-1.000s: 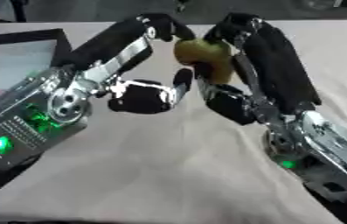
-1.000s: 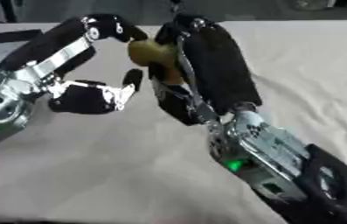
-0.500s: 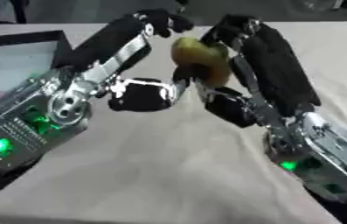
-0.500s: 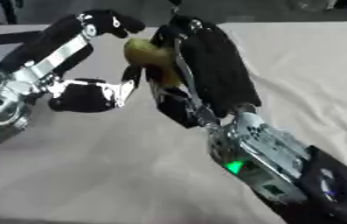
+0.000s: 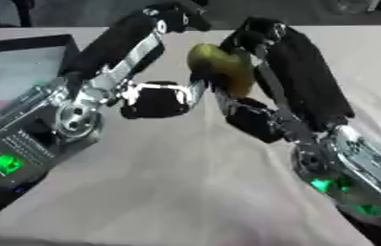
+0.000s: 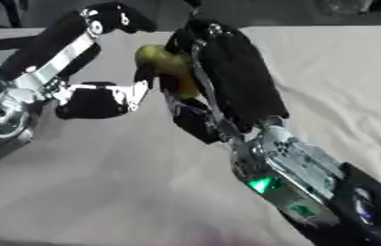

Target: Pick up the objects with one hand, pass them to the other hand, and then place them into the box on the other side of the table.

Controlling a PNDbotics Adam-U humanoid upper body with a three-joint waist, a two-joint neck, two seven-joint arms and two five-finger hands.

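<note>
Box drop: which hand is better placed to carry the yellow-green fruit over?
Left. The box sits on the left side, by the left hand, whose fingers already flank the fruit. The right hand grips it, farther from the box.

I see the counter under a pale beige cloth, which wrinkles toward my right side. At the far left a box with a dark rim and a pale inside sits directly on it. The near stretch shows only cloth.
</note>
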